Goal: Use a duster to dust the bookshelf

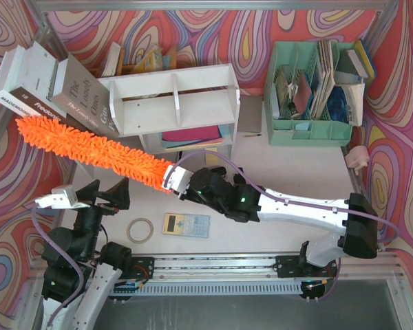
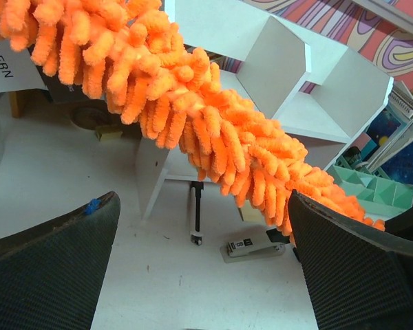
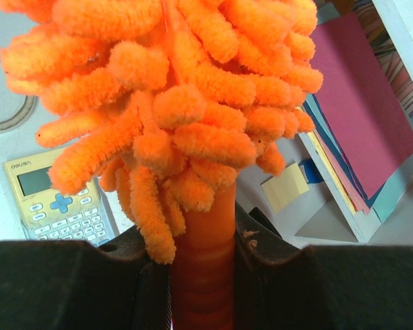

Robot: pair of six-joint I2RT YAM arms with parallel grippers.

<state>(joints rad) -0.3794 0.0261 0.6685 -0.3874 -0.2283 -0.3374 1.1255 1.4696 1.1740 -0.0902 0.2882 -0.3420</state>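
Observation:
The white bookshelf [image 1: 172, 100] stands at the back middle of the table, with coloured paper on its lower tier. The orange duster [image 1: 100, 152] slants from the far left down to my right gripper [image 1: 175, 180]. That gripper is shut on the orange handle [image 3: 203, 275], just below the fluffy head [image 3: 186, 89]. The head runs past the shelf's left front corner; I cannot tell if it touches. My left gripper [image 1: 109, 189] is open and empty, just under the head's near half. In the left wrist view the head [image 2: 193, 117] crosses above the open fingers [image 2: 358, 268], with the shelf [image 2: 296, 89] behind.
Large books [image 1: 34, 79] lean at the back left, under the duster's tip. A mint-green organiser [image 1: 310, 89] stands at the back right. A calculator [image 1: 186, 225] and a tape roll [image 1: 140, 230] lie near the arm bases. A stapler [image 2: 251, 247] and a pen [image 2: 196, 213] lie by the shelf.

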